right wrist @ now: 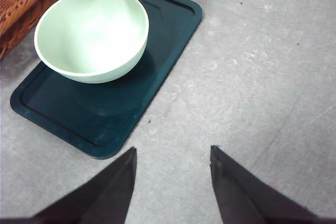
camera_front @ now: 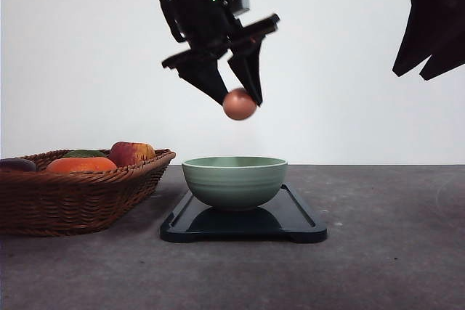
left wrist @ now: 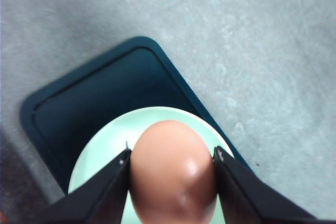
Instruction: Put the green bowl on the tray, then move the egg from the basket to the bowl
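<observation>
Pale sage-green bowl [camera_front: 234,181] with faint ridges, glossy black tray [camera_front: 298,223]. Brown woven basket [camera_front: 80,197]; tan egg [camera_front: 239,104]; mottled grey counter [camera_front: 385,252].

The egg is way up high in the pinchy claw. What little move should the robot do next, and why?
Probably lower it straight down. The left gripper holds the egg well above the green bowl, which already sits on the tray. In the left wrist view the egg hangs over the bowl, so letting go from this height would likely crack it.
</observation>
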{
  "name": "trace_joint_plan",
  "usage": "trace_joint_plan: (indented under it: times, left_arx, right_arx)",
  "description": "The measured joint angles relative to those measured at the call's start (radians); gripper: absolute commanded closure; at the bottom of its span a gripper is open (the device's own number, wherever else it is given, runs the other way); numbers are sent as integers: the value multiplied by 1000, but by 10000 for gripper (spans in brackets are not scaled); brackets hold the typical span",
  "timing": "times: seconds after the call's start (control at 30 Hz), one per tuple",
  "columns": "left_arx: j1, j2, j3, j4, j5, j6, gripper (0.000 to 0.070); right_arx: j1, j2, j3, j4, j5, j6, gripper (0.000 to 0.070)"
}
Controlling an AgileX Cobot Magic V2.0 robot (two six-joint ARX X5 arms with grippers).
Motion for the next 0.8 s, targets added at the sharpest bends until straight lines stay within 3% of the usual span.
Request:
trace_joint_plan:
  times: [0.33, 0.8]
  left_arx:
    - [-4, 136, 0, -7, -25, 9, 482]
    - [-4, 197, 0, -40, -54, 15, 481]
  right_arx:
    - [0, 0, 0, 0, 0, 0, 427]
    - [0, 0, 0, 0, 0, 0, 427]
